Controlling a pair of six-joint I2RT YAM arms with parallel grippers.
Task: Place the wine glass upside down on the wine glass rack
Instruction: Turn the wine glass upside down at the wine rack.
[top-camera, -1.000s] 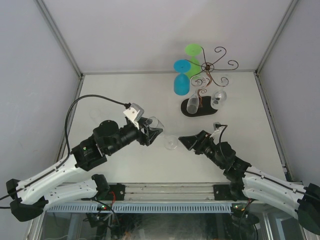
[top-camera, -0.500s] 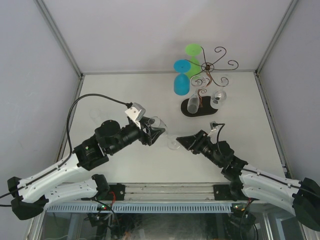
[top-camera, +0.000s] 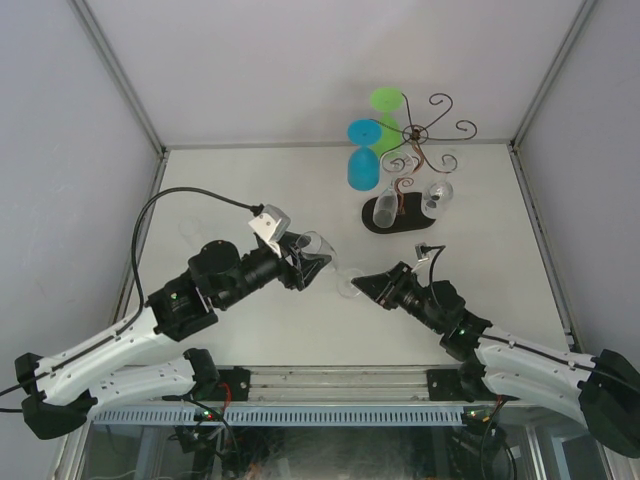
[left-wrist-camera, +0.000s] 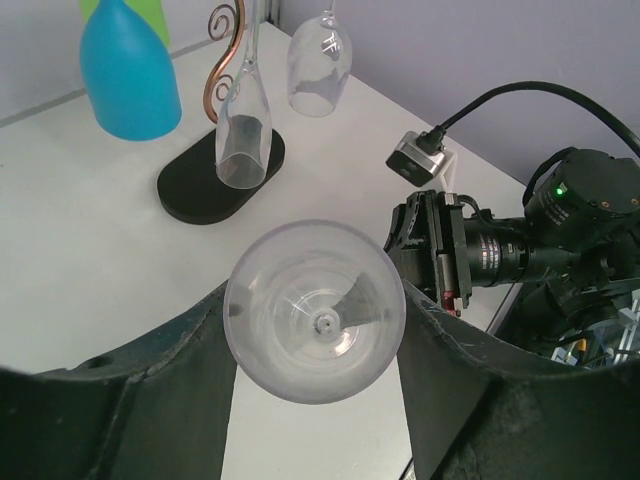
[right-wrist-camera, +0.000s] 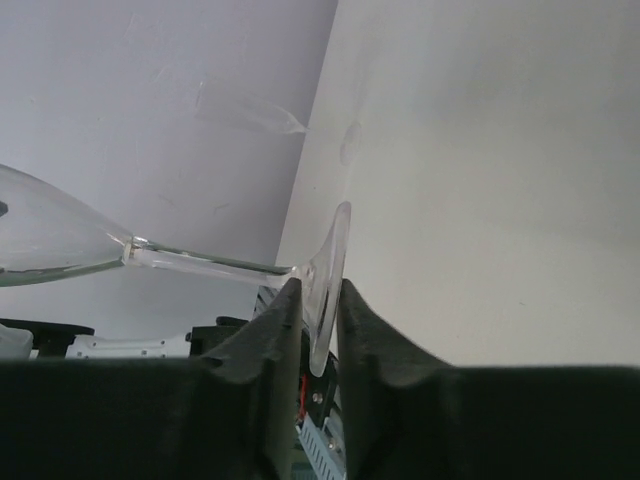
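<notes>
A clear wine glass (top-camera: 318, 247) lies on its side in the air between the two arms. My left gripper (top-camera: 308, 264) is shut on its bowl (left-wrist-camera: 315, 311), whose mouth faces the left wrist camera with a finger on each side. The stem (right-wrist-camera: 200, 262) runs toward my right gripper (top-camera: 360, 285), which is shut on the round foot (right-wrist-camera: 330, 262); the foot stands edge-on between the two pads. The wine glass rack (top-camera: 422, 134) stands at the back right, its curled wire arms above a black oval base (top-camera: 404, 222).
On the rack hang a blue glass (top-camera: 363, 160), a green glass (top-camera: 386, 108) and two clear glasses (top-camera: 385, 208) (top-camera: 438, 194), all upside down. The left wrist view shows the blue glass (left-wrist-camera: 128, 70), a clear flute (left-wrist-camera: 243, 130) and the right arm's camera (left-wrist-camera: 425, 160).
My right gripper slid left up to the glass foot and closed on it. The left gripper with the bowl shifted slightly toward the right.
</notes>
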